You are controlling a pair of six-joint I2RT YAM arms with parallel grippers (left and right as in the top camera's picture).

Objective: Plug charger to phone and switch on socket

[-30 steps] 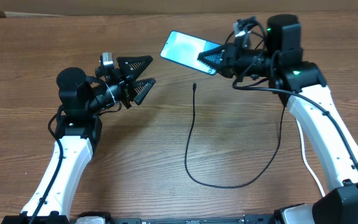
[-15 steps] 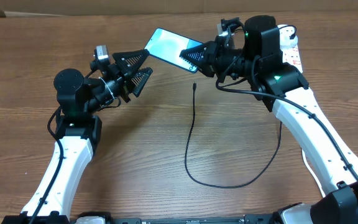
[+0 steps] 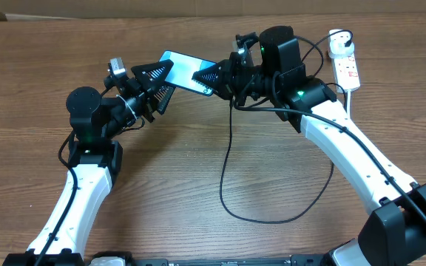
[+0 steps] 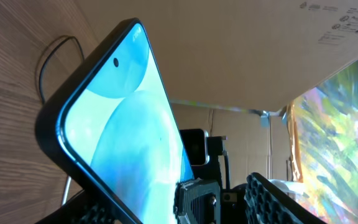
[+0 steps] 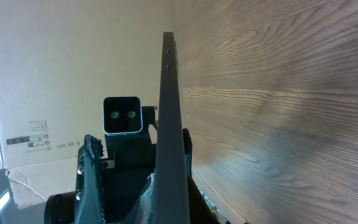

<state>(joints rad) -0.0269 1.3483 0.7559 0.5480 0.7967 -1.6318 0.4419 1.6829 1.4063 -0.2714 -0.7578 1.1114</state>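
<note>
**A:** Start with the right claw [image 3: 207,76]. What has it got?

**B:** It's clamped tight on the phone [image 3: 183,65], at the end nearest its own arm. From its wrist camera you see the phone edge-on, pinched between the two fingers.

**A:** And the screen?

**B:** Bright cyan, facing up toward the overhead camera. The phone slants across from the right claw to the left one, and it looks clear of the counter [image 3: 161,192].

**A:** The left claw [image 3: 160,83]?

**B:** Its jaws are spread, not closed on anything I can make out. The free end of the phone sits right at its fingers [image 3: 155,72]. In its wrist view the screen fills about a quarter of the picture, and there's a gap between the phone's edge and the finger on the right. Whether the other finger touches the phone, I can't tell.

**A:** Where's the charger [image 3: 222,185]?

**B:** Lying on the counter. The thin black cable starts just below the right claw, runs toward the robot's base, loops round and climbs back until it passes under the right arm [image 3: 353,159]. The claw overlaps the connector tip, so I can't see it well. As far as I can see, it's not plugged into the phone.

**A:** The socket [image 3: 348,70]?

**B:** At the far right of the counter, white, lying flat, well apart from the phone. Its switches are too small to read.
</note>
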